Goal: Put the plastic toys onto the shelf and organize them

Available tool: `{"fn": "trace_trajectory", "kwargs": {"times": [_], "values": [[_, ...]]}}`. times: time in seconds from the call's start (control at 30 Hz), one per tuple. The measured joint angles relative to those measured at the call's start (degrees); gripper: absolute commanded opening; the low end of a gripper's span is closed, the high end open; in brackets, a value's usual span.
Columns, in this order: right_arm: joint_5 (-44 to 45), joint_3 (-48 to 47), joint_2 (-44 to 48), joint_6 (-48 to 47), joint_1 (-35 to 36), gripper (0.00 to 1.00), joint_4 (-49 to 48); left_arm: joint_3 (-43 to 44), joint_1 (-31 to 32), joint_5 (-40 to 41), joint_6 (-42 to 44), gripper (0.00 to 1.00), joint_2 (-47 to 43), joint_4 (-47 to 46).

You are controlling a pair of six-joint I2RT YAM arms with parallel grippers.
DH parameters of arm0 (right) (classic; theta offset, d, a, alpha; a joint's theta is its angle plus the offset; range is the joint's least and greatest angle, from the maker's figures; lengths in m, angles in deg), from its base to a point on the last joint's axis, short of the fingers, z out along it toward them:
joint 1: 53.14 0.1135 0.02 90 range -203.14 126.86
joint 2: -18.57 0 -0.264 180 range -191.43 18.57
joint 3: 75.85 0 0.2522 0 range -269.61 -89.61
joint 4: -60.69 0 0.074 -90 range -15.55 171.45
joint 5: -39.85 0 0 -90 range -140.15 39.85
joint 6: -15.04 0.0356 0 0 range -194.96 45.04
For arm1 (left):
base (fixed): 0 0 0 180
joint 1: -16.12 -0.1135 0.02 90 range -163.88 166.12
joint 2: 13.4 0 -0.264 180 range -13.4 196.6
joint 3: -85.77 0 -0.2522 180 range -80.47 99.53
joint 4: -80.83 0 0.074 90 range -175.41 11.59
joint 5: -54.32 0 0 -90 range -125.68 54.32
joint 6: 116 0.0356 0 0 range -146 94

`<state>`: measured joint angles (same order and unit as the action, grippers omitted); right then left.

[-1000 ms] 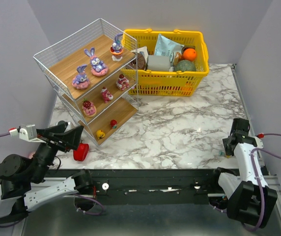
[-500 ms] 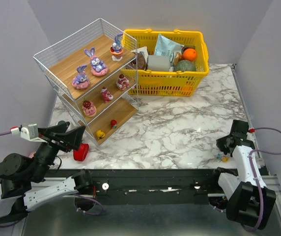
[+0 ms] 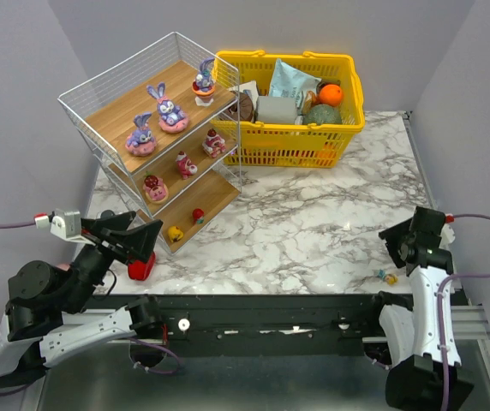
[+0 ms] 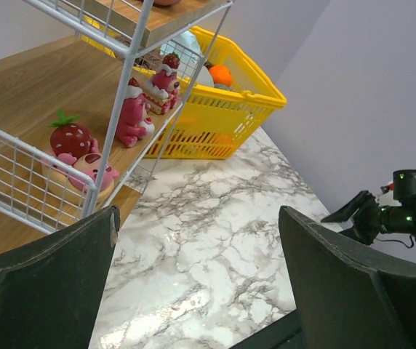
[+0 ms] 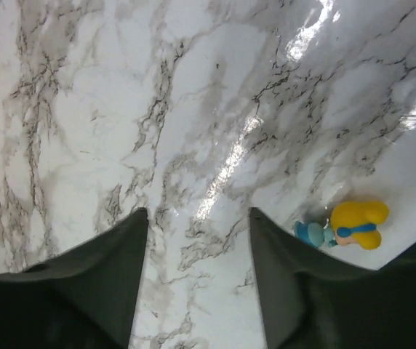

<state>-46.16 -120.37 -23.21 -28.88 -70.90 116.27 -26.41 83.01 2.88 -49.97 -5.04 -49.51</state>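
The left gripper [image 4: 197,214] is held wide apart on nothing, a red pepper [image 3: 140,267] is half hidden behind it, most plastic toys [image 3: 166,107] are ranged on the shelf [image 3: 125,111], and a blurred yellow-and-blue figure [image 5: 350,225] is seen on the marble table [image 3: 313,214] just beside the parted, empty right gripper [image 5: 198,214].

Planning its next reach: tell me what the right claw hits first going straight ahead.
Probably the bare marble table; the small yellow-and-blue toy lies off to one side, outside the right claw gap.
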Motion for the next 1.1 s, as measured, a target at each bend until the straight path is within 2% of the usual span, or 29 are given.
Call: {"fn": "trace_trajectory", "kwargs": {"times": [0.17, 0.5, 0.77, 1.1], "values": [[1.97, -2.84, 2.36, 3.96, 0.00, 0.82, 4.83, -0.61, 0.00, -0.09, -0.35, 0.99, 0.22, -0.20], [1.05, 0.66, 0.52, 19.04, 0.00, 0.81, 11.15, -0.63, 0.00, 1.53, -0.52, 0.99, 0.20, 0.04], [2.91, 7.56, 5.20, 30.60, 0.00, 0.75, 13.62, -0.61, 0.00, 3.21, -0.46, 0.99, -0.66, 0.24], [7.04, 8.02, 0.63, 36.48, 0.00, 0.73, 12.61, -0.50, 0.00, 4.76, 0.61, 0.99, -0.94, 0.44]]}}
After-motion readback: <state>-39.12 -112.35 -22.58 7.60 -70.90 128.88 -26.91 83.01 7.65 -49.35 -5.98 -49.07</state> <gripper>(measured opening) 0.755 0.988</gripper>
